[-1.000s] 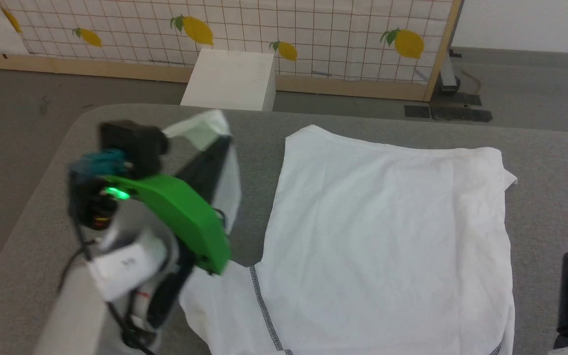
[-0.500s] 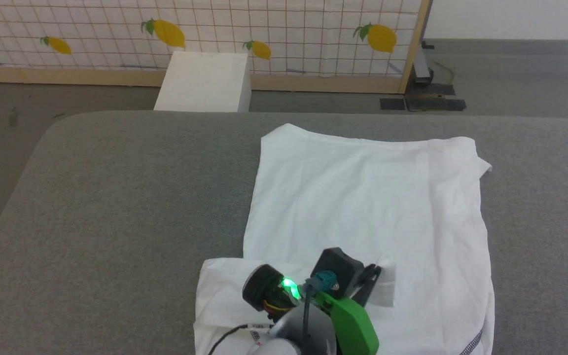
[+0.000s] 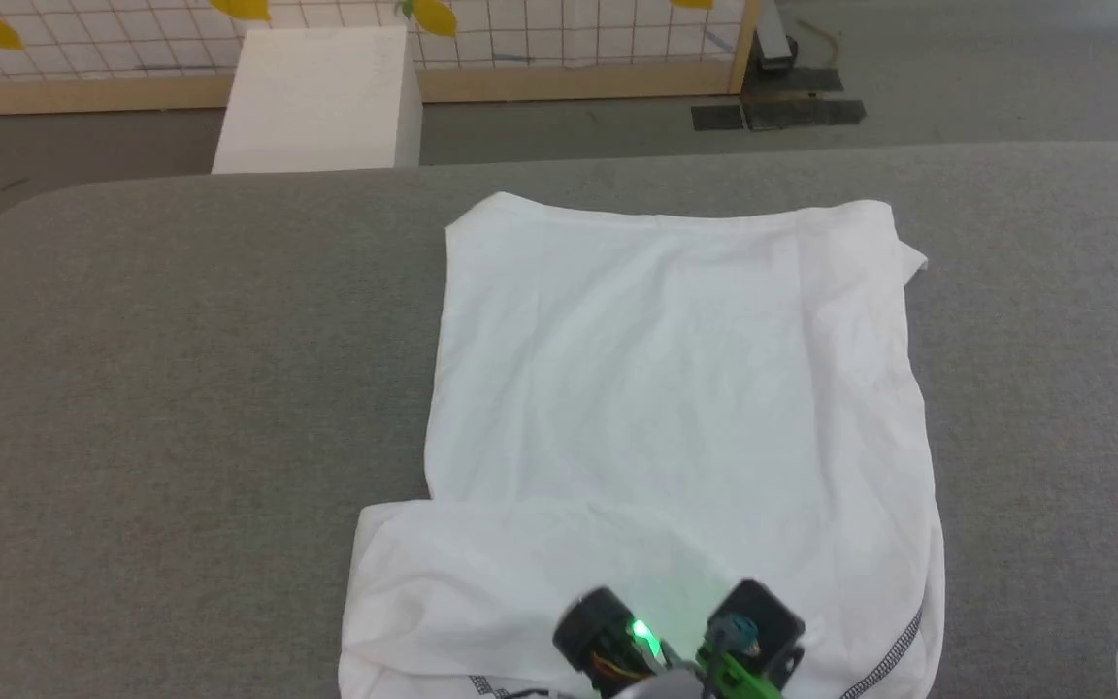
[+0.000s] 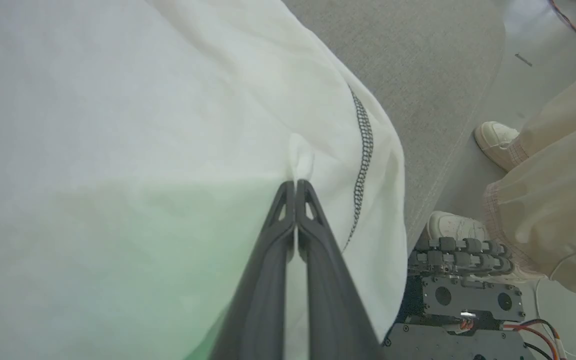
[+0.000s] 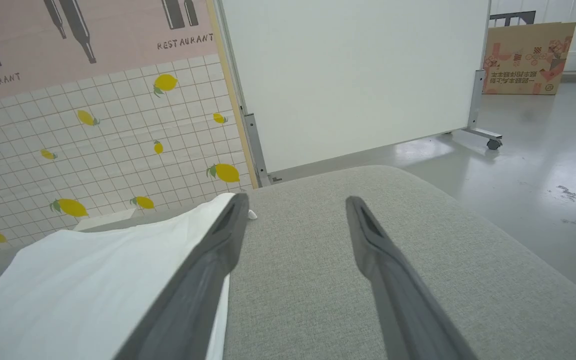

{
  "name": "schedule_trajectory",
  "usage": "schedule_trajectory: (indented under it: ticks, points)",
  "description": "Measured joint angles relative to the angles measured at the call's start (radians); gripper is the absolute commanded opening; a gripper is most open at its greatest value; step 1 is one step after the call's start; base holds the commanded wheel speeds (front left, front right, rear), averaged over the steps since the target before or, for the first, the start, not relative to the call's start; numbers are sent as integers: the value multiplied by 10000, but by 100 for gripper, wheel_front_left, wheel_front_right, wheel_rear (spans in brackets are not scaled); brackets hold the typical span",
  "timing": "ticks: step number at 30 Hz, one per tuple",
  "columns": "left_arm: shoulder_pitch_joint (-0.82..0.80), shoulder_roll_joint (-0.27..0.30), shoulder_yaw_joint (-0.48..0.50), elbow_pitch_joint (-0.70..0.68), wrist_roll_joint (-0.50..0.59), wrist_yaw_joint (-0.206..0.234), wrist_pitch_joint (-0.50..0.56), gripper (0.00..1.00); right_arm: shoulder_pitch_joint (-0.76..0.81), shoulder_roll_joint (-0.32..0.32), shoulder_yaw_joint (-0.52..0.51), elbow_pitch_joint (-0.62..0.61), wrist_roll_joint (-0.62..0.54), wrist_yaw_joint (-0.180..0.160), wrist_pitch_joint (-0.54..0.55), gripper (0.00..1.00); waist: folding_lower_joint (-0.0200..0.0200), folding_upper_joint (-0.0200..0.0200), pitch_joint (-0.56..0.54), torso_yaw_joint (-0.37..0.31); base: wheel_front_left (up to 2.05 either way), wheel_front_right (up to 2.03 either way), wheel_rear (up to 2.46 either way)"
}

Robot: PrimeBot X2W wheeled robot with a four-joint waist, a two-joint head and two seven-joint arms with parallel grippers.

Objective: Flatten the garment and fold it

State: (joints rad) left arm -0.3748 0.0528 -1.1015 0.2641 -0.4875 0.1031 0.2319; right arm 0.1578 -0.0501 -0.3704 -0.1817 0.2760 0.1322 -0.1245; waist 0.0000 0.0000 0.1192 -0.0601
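Shirt: left tool is clamping a fabric pinch at near edge of bench; right tool is gaping, empty. Best laid flat before release.

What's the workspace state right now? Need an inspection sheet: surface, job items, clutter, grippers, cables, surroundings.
Surface: grey fabric table, rounded corners.
Job's things: white garment lies mostly flat, with a fold laid across its near end; dark stitching along one edge.
Clutter: nothing seen.
Grippers: left gripper shut on a pinch of the garment; right gripper open, holding nothing, over the table beside the garment's edge.
Cables: wires by the robot's base.
Surroundings: white box on the floor beyond the table; lemon-print panel; person's shoe beside the table.
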Motion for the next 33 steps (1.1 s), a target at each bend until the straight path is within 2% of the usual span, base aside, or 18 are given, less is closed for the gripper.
schedule_trajectory:
  ticks: [4,5,6,7,8,13,19,22,24,28,33]
  points:
    - [-258,-6,-911,606,-700,90,890,0,-138,0,58,107,0,0,-36,100,0,1,181,-179,0,0,0]
    - [-394,2,-1154,819,-1179,167,1043,0,-141,0,144,232,6,0,-86,100,0,0,266,-274,0,0,0]
    - [-603,-2,-1290,917,-1411,345,616,41,-162,0,240,336,17,0,-119,100,0,0,318,-354,0,0,0]
    - [-681,-4,-1329,938,-1532,437,397,55,-170,0,251,368,31,-2,-128,100,0,1,328,-370,0,0,0]
    - [-745,-4,-1369,972,-1605,493,257,100,-180,0,259,397,50,0,-138,100,0,0,328,-375,0,0,0]
    - [-1034,-2,-1459,911,-2460,531,-186,100,-201,0,180,464,54,0,-169,100,0,0,257,-290,0,0,0]
    - [-1375,-6,-1133,-134,-3973,497,-198,100,-197,0,73,408,52,0,-100,100,0,0,89,-52,0,0,0]
    - [-1652,-13,-569,-625,-4186,755,-897,100,-191,0,92,334,52,0,-69,100,0,0,-6,72,0,0,0]
    - [-1810,36,52,-846,-4025,1099,-1697,100,-187,0,127,286,52,0,-8,100,0,0,-66,151,0,0,0]
    - [-1834,779,1070,-1333,-3505,1827,-3160,100,-180,0,201,215,50,0,13,100,0,0,-135,262,0,0,0]
    - [-1208,2291,2280,-2328,-2840,2627,-4600,100,-128,0,274,159,38,0,23,100,0,0,-171,374,0,0,0]
